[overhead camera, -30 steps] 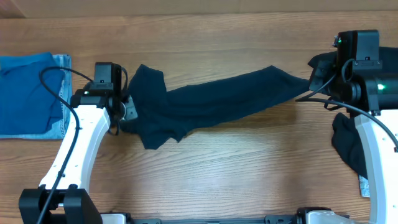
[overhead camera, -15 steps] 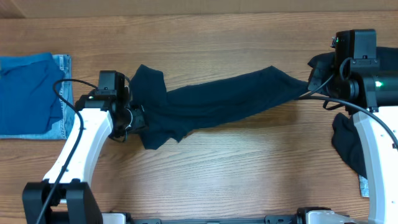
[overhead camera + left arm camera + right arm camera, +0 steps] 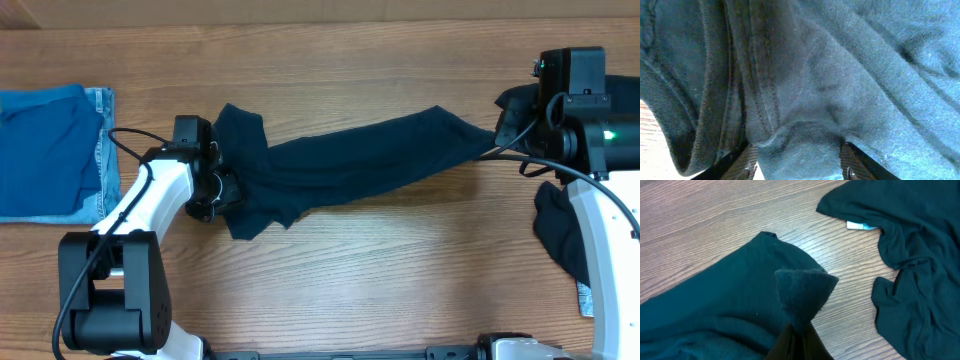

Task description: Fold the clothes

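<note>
A dark navy garment (image 3: 340, 165) lies stretched across the table from left to right. My left gripper (image 3: 213, 188) sits low on the garment's bunched left end. In the left wrist view its fingers (image 3: 797, 162) are spread apart with a fold of the navy cloth (image 3: 840, 75) between them, not pinched. My right gripper (image 3: 497, 135) is shut on the garment's right end. In the right wrist view the fingers (image 3: 799, 335) pinch a raised corner of the cloth (image 3: 715, 305).
A folded stack of blue clothes (image 3: 45, 150) lies at the far left edge. Another dark garment (image 3: 560, 235) is heaped at the right under my right arm. It also shows in the right wrist view (image 3: 910, 280), with a pale tag (image 3: 860, 226).
My left gripper has moved right and slightly down onto the garment's left end. The right arm and the garment have hardly moved.
</note>
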